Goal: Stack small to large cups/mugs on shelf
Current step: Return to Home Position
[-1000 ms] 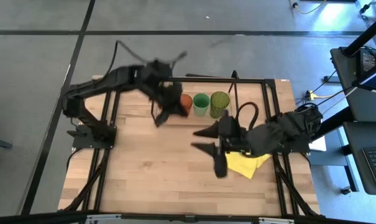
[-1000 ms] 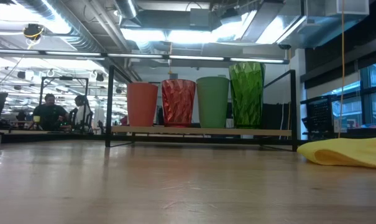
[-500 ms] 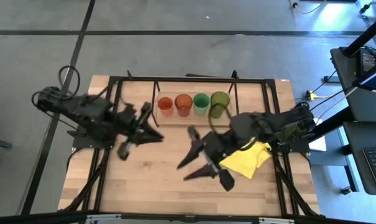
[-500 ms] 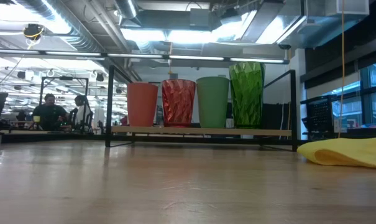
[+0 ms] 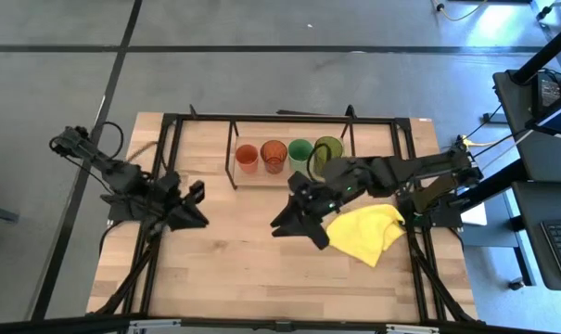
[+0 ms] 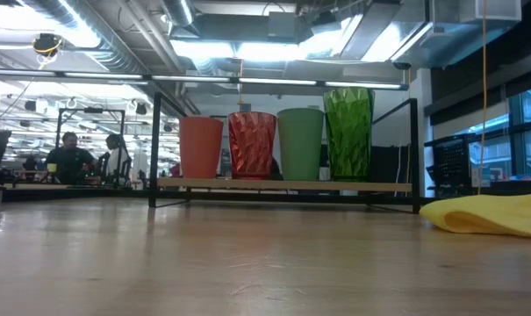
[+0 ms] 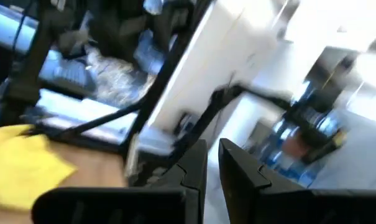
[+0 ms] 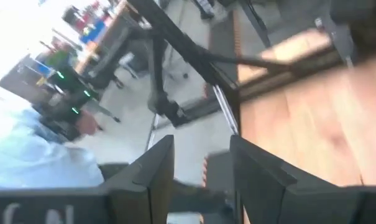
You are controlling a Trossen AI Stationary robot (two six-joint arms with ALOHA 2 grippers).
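Left gripper (image 5: 189,206): high over the table's (image 5: 234,269) left side, well apart from the shelf, fingers (image 7: 194,168) nearly together, empty.
Shelf (image 6: 379,186): at the table's far edge, long axis running left to right.
Cups: four in one row on the board, upright, mouths up, rising in height rightward: orange-red cup (image 6: 200,147), orange-brown cup (image 6: 251,145), bright green cup (image 6: 300,143), olive-green cup (image 6: 348,133).
Right gripper (image 5: 300,232): just in front of the shelf's right end, fingers part open, empty.
Yellow cloth (image 5: 363,232): crumpled on the table, just beside the right gripper.

Four cups (image 6: 252,145) upright on shelf (image 6: 375,186), rising in height.
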